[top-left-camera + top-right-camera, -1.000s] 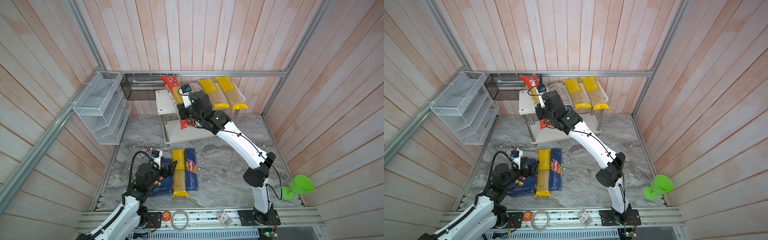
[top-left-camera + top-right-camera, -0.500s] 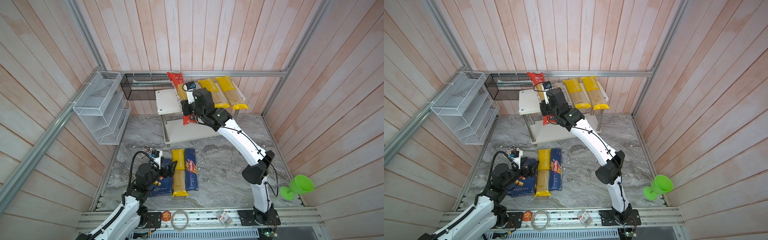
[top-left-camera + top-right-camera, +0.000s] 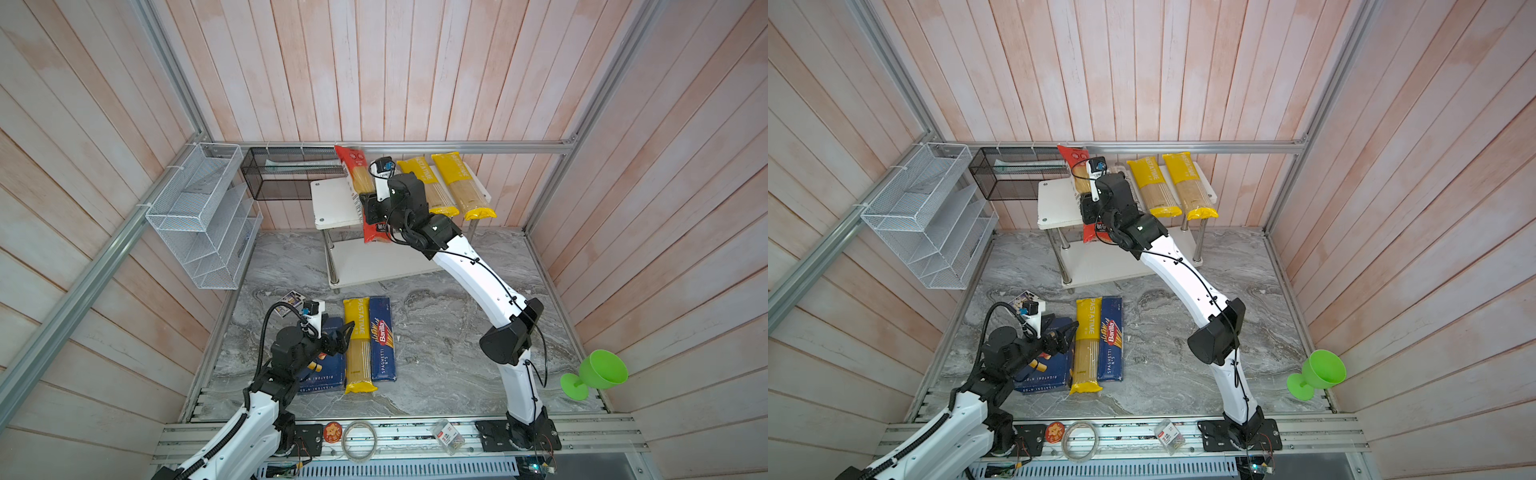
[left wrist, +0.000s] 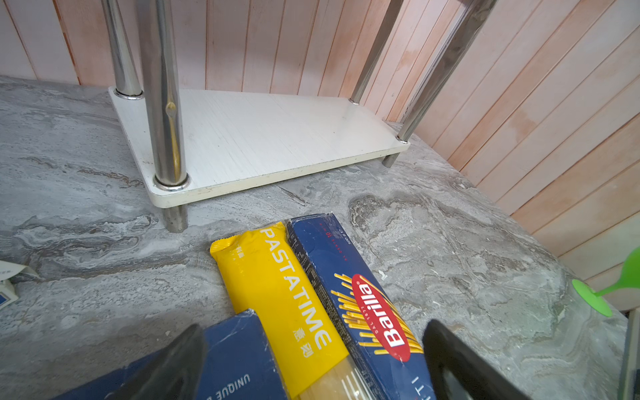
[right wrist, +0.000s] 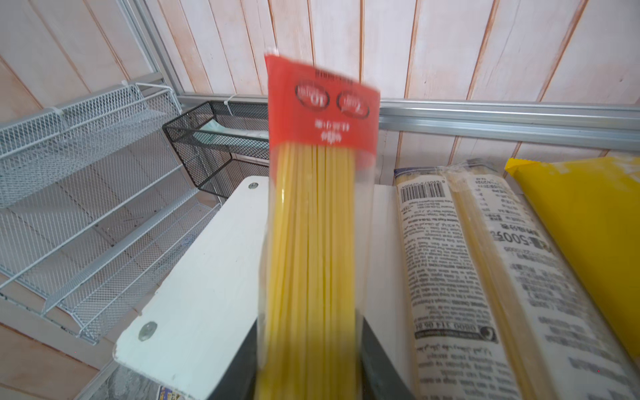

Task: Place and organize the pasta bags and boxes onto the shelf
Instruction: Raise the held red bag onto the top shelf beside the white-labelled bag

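My right gripper [image 3: 371, 208] [image 5: 310, 363] is opening around the red bag [image 3: 354, 173] [image 5: 311, 207] near its lower half. The bag slants over the shelf's [image 3: 332, 203] [image 5: 207, 277] top board, its lower end past the front edge, and looks blurred. Beside it on that board lie a clear bag with a white label [image 5: 485, 277] and two yellow bags [image 3: 428, 183] [image 3: 461, 183]. On the floor in front lie the wide rigatoni box [image 3: 328, 374], a yellow bag [image 3: 358, 345] [image 4: 284, 287] and the spaghetti box [image 3: 382, 338] [image 4: 363, 304]. My left gripper [image 3: 347, 332] [image 4: 313, 332] hovers open over them, holding nothing.
A white wire rack [image 3: 203, 216] hangs on the left wall and a black mesh basket [image 3: 291, 174] sits behind the shelf. The shelf's lower board [image 4: 277, 138] is bare. A green cup [image 3: 598, 372] stands at the right edge. A small card [image 3: 291, 301] lies near my left arm.
My right arm has carried the red bag rightward along the top board, closer to the clear bag, and turned it straighter. The left arm has not moved.
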